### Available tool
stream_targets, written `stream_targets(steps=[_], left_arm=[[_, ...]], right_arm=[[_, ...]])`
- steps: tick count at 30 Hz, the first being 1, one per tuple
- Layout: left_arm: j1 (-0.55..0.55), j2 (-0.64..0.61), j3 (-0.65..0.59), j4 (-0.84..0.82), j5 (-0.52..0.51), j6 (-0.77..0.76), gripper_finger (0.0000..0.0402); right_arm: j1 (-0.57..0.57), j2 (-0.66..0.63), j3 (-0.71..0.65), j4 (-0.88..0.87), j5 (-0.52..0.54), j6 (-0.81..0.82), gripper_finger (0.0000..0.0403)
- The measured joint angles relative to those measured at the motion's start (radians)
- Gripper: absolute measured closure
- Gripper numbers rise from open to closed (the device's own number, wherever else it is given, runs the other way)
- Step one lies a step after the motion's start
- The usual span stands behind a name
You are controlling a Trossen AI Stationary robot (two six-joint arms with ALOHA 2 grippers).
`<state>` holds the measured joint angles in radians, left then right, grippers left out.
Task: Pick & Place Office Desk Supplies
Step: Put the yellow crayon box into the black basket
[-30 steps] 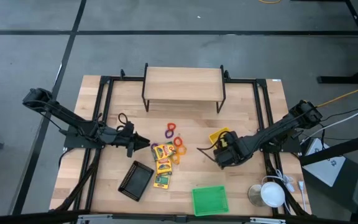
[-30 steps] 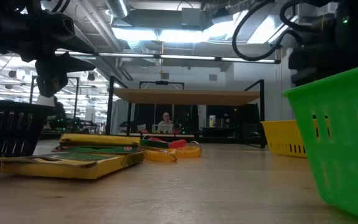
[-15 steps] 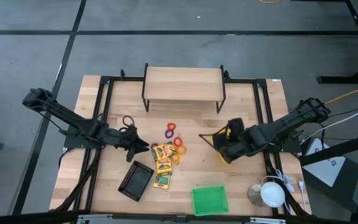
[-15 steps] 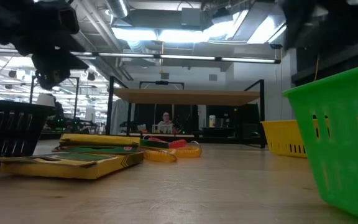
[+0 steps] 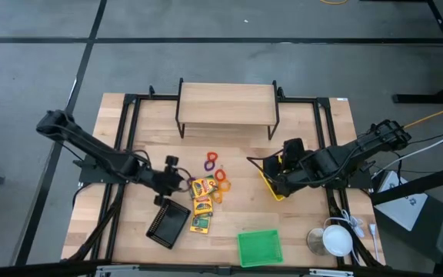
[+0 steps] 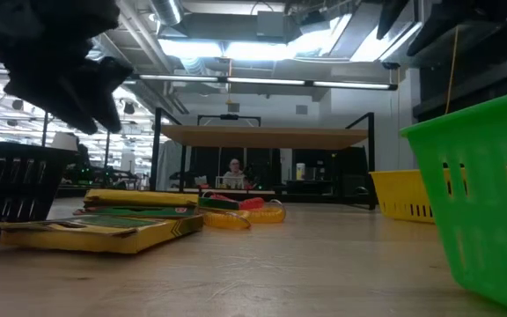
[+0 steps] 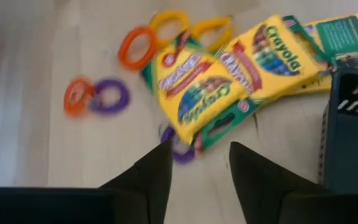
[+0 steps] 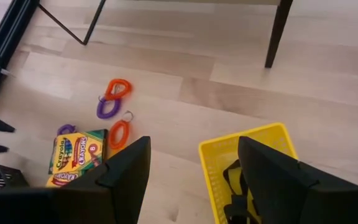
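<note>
Flat yellow crayon boxes (image 5: 200, 196) lie overlapping on the table's middle, also seen in the left wrist view as crayon boxes (image 7: 222, 81). Purple and orange rings (image 5: 212, 161) and another orange ring (image 5: 221, 178) lie flat just beyond them. My left gripper (image 7: 199, 155) is open and hovers at the boxes' left edge, above a purple ring (image 7: 179, 152). My right gripper (image 8: 191, 149) is open over the yellow bin (image 8: 247, 162). Small black clips (image 8: 236, 180) lie inside that bin.
A black mesh tray (image 5: 168, 223) sits near the boxes toward the near edge. A green bin (image 5: 259, 248) stands at the near edge. A wooden riser shelf (image 5: 228, 104) stands at the far side. A cup and white items (image 5: 333, 238) sit at the near right corner.
My left gripper has moved down, closing in on the crayon boxes. My right gripper has moved up and toward the far edge, ending over the yellow bin. The boxes, rings and bins have stayed where they were.
</note>
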<state>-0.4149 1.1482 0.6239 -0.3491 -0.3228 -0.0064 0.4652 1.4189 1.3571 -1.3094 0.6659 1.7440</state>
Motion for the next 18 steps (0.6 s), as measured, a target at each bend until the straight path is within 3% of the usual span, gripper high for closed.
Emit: stream_targets(steps=[6, 10, 13, 18], left_arm=[[-0.049, 0.150, -0.001, 0.055, -0.043, 0.209, 0.0202], [-0.082, 0.225, -0.001, 0.057, -0.143, 0.314, 0.0187], [-0.087, 0.234, -0.001, 0.048, -0.176, 0.345, 0.0181], [-0.074, 0.168, 0.024, -0.075, -0.134, 0.300, 0.0178]], right_arm=[[0.000, 0.000, 0.000, 0.006, 0.000, 0.006, 0.0158], [0.000, 0.000, 0.000, 0.015, -0.002, 0.007, 0.0158], [0.000, 0.000, 0.000, 0.017, -0.004, 0.008, 0.0158], [0.000, 0.000, 0.000, 0.017, -0.017, 0.007, 0.0158]])
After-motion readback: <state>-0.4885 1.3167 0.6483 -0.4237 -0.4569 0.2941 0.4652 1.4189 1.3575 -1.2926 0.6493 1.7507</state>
